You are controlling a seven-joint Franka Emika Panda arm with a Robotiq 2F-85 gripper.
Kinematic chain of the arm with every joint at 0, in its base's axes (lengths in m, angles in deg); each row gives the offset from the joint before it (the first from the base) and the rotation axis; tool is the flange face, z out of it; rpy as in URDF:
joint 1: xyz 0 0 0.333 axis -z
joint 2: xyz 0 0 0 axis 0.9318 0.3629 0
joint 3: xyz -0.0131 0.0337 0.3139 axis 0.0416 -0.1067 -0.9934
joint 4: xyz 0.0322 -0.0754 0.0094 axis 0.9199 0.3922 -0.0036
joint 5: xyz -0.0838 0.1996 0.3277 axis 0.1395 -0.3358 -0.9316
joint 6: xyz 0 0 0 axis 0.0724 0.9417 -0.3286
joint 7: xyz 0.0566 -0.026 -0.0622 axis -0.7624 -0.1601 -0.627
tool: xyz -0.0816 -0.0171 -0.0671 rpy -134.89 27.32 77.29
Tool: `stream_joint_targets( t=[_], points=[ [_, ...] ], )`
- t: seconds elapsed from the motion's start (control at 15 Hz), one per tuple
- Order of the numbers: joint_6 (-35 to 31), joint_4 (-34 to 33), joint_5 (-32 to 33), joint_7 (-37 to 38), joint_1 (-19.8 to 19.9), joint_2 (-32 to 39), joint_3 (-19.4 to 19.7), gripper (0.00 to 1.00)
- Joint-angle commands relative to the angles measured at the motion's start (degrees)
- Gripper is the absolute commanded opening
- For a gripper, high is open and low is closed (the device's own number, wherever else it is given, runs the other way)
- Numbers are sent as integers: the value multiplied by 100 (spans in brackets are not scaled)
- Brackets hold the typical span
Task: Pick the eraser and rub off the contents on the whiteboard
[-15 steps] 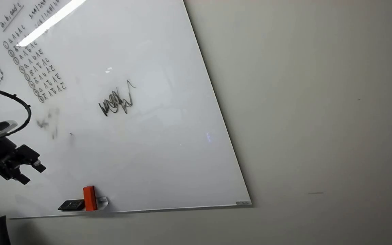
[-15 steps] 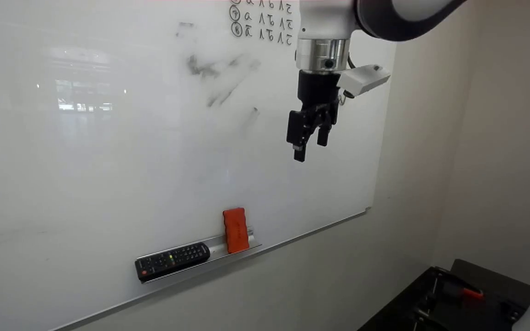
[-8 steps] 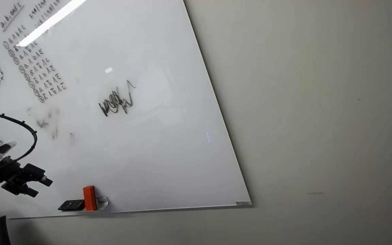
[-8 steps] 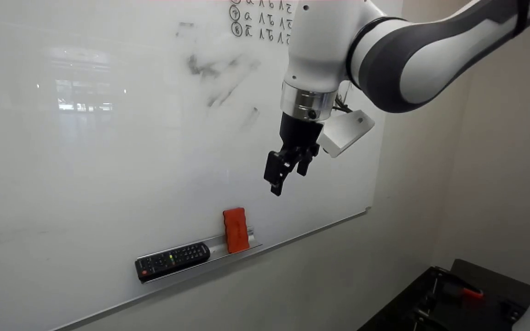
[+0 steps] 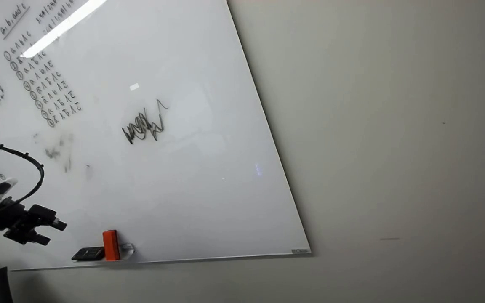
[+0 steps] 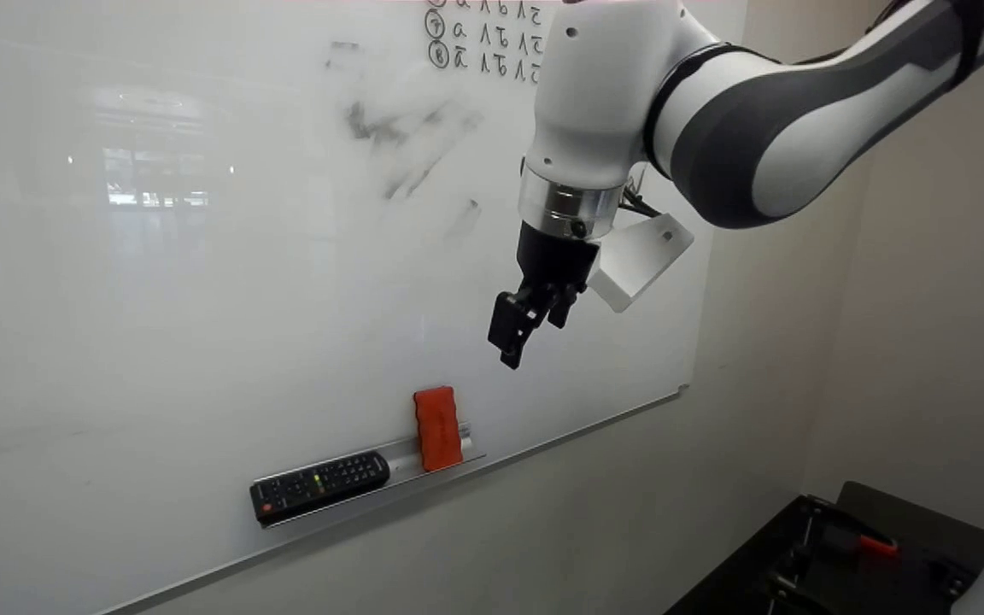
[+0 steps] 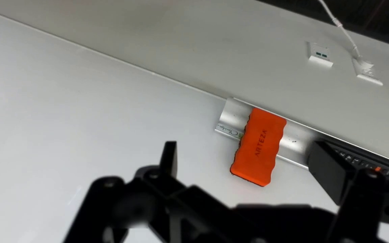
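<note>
The off-white wall [image 5: 373, 147] bears the whiteboard [image 5: 209, 176] — picking and rubbing both remain, I judge. Along its lower edge sits a narrow metal surface [image 6: 404, 465]. In an exterior view the claw [image 5: 52, 232] hangs released, jaws apart, grasping nothing; the black scribble [image 5: 142, 124], unerased, is between one and two o'clock from it. On the surface a remote control [image 6: 319, 487] lies at eight o'clock — in an exterior view — from the upright orange ARTEZA eraser [image 7: 259, 146].
</note>
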Motion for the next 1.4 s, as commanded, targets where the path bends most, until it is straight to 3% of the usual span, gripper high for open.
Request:
stream_joint_targets(
  t=[0.0, 0.33, 0.6, 0.73, 0.8, 1.13, 1.2, 1.33],
  points=[
    [-28, 16, 1365, 1258, -279, 391, -155, 100],
    [-155, 224, 3252, 3740, -799, 699, -22, 100],
    [-455, 563, 4644, 5683, -799, 638, 188, 100],
    [-967, 745, 5334, 6565, -685, 712, 367, 100],
    [-550, 532, 4861, 5920, -826, 772, 275, 100],
    [-624, 567, 4935, 6017, -847, 802, 315, 100],
    [-422, 514, 5109, 6064, -891, 847, 284, 100],
    [-717, 543, 5557, 6063, -819, 896, 354, 100]
  ],
)
